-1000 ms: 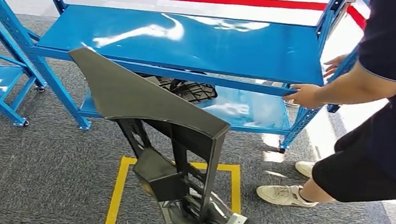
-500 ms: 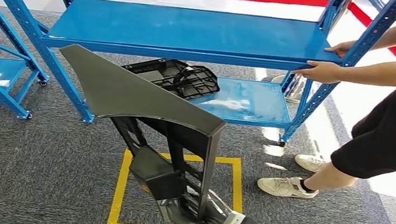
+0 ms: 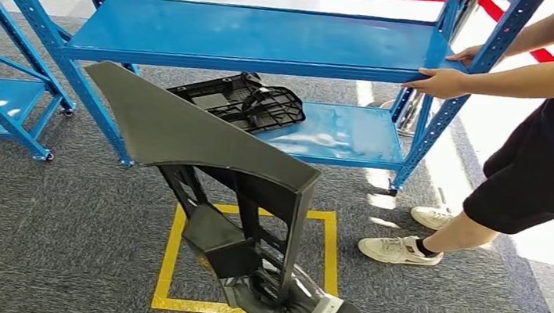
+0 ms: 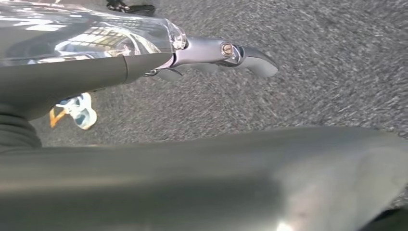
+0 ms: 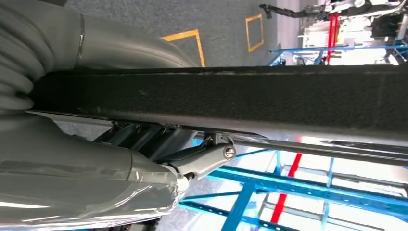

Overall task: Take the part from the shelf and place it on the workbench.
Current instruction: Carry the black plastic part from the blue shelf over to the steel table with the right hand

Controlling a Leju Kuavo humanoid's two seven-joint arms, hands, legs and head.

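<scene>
While the right hand (image 3: 273, 302) grips the dark part (image 3: 197, 136) by its lower strut, the carry step is under way.

Above the hand the part rises clear of the blue shelf (image 3: 263, 41), which stands beyond it with a person's hand (image 3: 441, 82) on its edge. The left hand (image 4: 226, 55) holds nothing, fingers extended. Next, likely, comes turning toward the workbench. No writing is legible.

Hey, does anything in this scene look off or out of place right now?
One thing: a second black plastic part lies tilted on the lower shelf, hanging past its front-left edge. A person's hand grips the blue rack's upper shelf. The large black part in the right hand looks undamaged.
</scene>
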